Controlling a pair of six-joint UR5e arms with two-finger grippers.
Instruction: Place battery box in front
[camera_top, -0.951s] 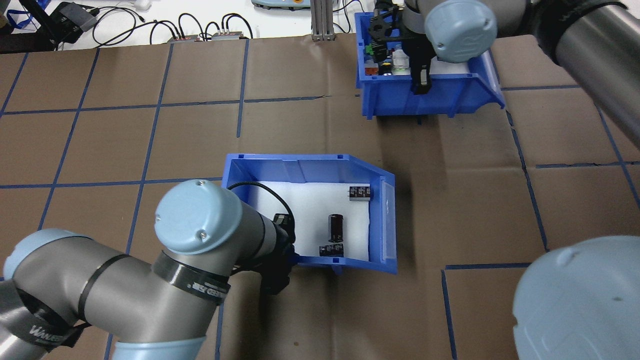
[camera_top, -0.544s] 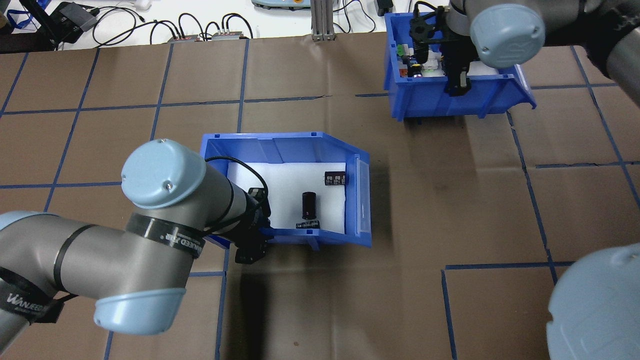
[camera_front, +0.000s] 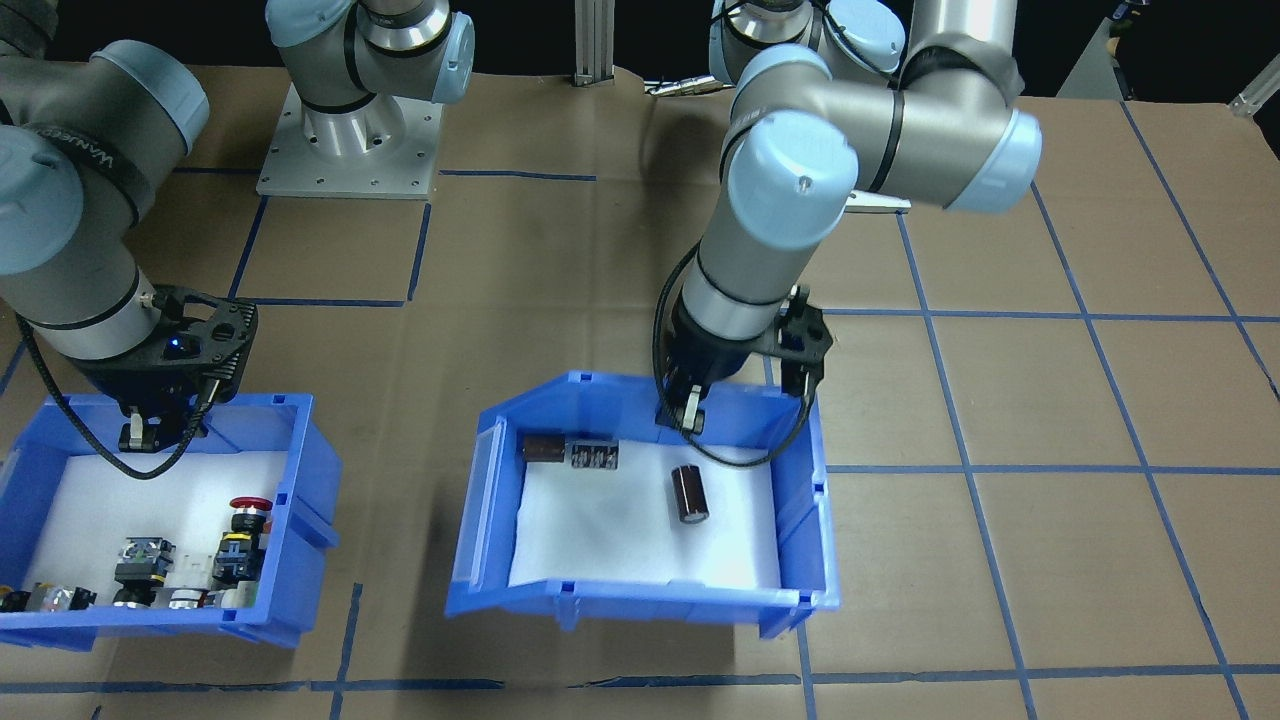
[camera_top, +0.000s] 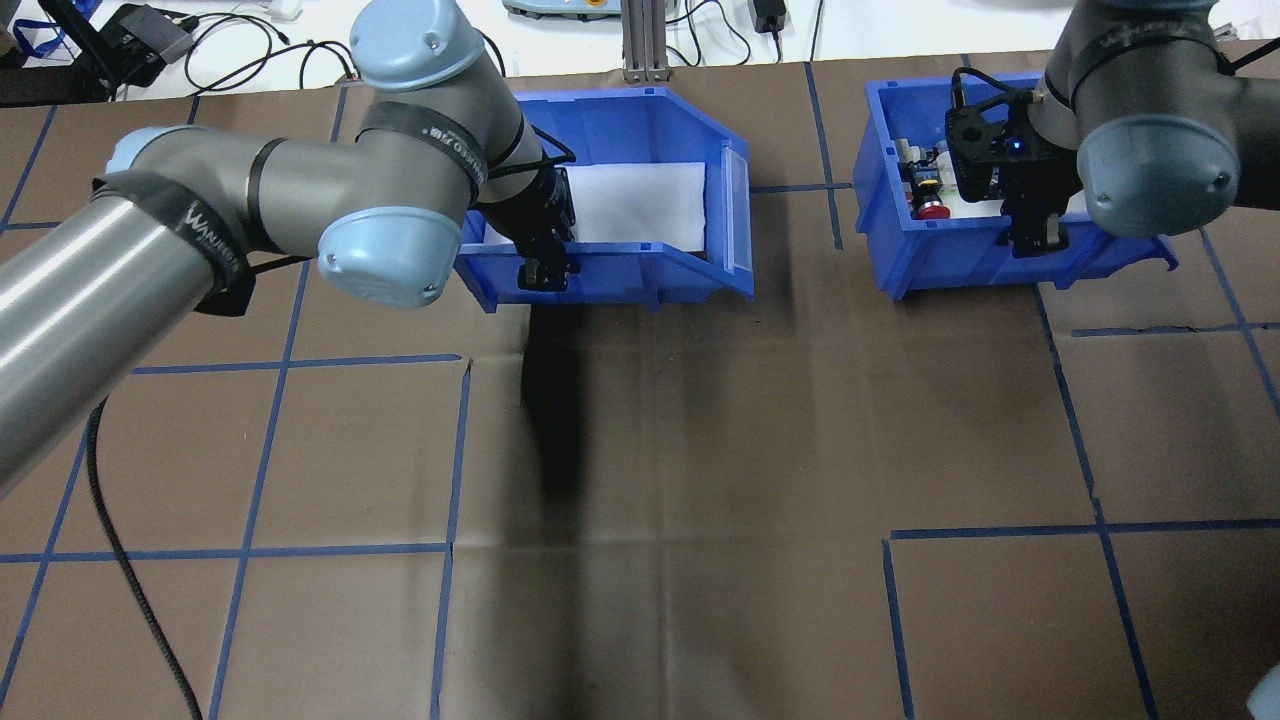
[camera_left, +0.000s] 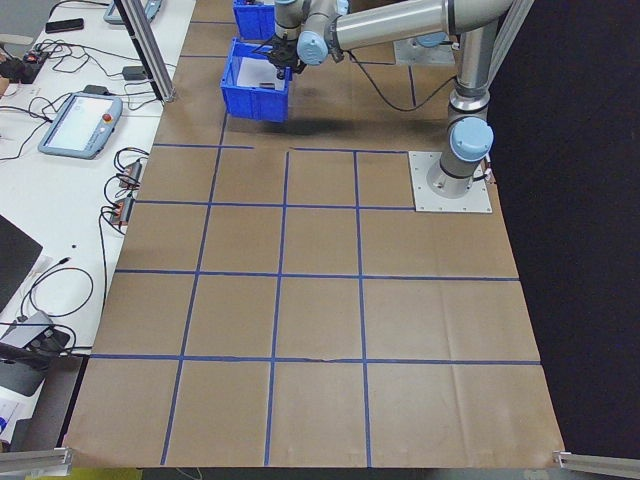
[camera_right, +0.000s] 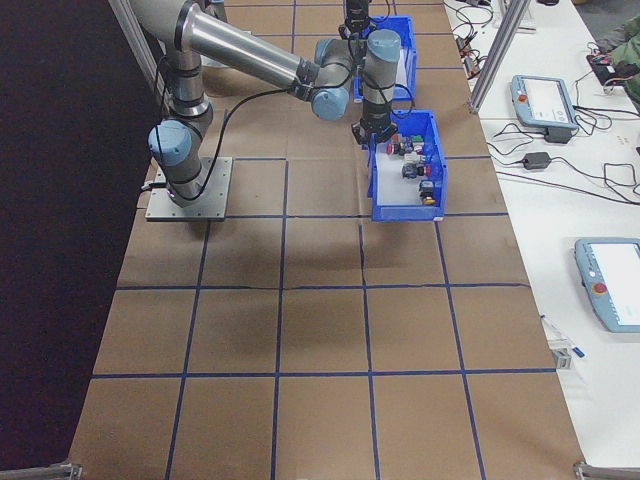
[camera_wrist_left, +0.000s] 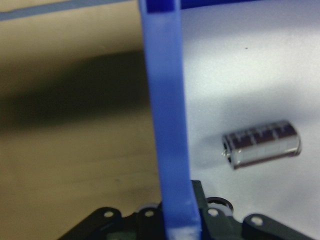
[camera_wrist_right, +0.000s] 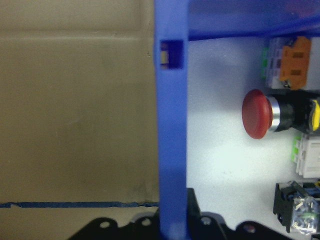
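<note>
We see the left tool (camera_front: 690, 408) clamped on the near wall of the battery box (camera_front: 800, 520), one finger inside and one outside, the thin blue plastic wall running straight up between them in the left wrist view. The box is a rigid, glossy blue bin with a sloped open front and a flat white foam liner (camera_front: 620, 530); it sits at the far edge of the tabletop (camera_top: 700, 450) from the robot, roughly mid-width, beside the other bin. On the foam we count three parts: one lone dark brown cylinder (camera_front: 689, 494) with a metallic end lying on its side, one more brown cylinder (camera_front: 542, 447) against the robot-side wall, and a small black ribbed module (camera_front: 594, 455) touching it. The right tool (camera_front: 150, 425) likewise grips the wall of the second blue bin (camera_front: 300, 520), which is the same shape and also foam-lined. It holds a cluster of push-button switches, too tangled to count exactly; a red mushroom-headed button (camera_wrist_right: 260, 114) with a black and yellow body stands out, next to an orange block (camera_wrist_right: 295, 62). The tabletop is matte brown paper, creased, crossed by a grid of blue tape lines.
</note>
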